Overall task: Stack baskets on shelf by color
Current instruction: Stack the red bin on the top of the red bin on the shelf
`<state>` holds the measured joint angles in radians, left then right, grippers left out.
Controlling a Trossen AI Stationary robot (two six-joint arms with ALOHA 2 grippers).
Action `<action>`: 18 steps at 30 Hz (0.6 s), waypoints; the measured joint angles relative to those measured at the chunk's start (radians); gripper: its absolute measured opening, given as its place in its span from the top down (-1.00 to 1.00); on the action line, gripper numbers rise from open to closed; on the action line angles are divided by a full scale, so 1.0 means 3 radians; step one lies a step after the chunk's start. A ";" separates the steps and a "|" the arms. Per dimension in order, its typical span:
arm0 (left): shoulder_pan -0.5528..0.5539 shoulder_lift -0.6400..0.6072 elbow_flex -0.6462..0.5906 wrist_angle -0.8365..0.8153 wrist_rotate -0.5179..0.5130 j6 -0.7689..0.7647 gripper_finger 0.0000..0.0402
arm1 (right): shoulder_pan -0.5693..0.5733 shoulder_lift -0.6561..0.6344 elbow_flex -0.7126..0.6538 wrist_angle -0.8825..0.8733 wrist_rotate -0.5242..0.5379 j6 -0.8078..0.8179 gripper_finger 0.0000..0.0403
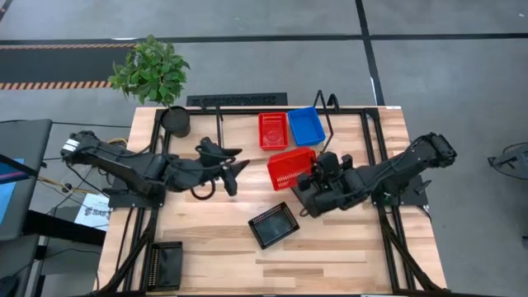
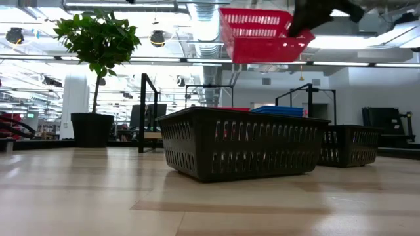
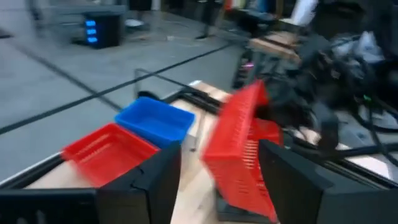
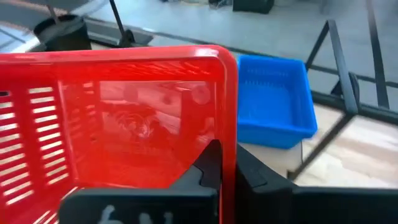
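Right tool [image 1: 318, 183] grips the rim of a red basket [image 1: 291, 167], fingers closed on its wall; the low view shows the basket lifted clear of the bench [image 1: 330, 247] and tilted. It is likely held high so it can pass over the shelf frame and drop into the red basket on the shelf [image 1: 273, 130], which sits just beside the blue basket [image 1: 305, 125] near the far edge. The shelf board itself is mostly hidden under those two.

Left tool [image 1: 233, 169] hangs mid-bench, left of the carried basket, fingers apart and holding nothing; it is opening as it moves to reach for that basket.

One black basket [image 1: 273, 224] sits near bench centre, toward the near edge. Another black basket [image 1: 166, 264] sits at the near-left corner. The potted plant [image 1: 153, 74] stands at the far-left corner, away from the work.

Open room: the path from the carried basket to the shelf is short and free of loose items, but the black frame posts [image 1: 330, 111] stand close by the blue basket, so the swing needs care there. The right half of the bench has the right arm reaching over it.
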<state>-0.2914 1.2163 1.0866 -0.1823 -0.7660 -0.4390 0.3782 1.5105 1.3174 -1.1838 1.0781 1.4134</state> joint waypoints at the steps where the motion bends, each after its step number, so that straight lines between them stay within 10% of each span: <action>1: 0.0033 0.0004 -0.0095 0.0156 0.0108 0.0074 -0.03 | -0.0041 0.0000 0.0000 0.0092 0.0017 -0.0104 0.87; 18: 0.0246 0.0309 -0.0407 0.0862 0.0158 0.0296 -0.10 | -0.0597 0.0000 0.0000 0.1343 0.0017 -0.1493 0.90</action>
<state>-0.2178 1.3090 0.9643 0.0763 -0.7185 -0.3500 0.1991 1.5105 1.3174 -0.7808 1.0832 0.9655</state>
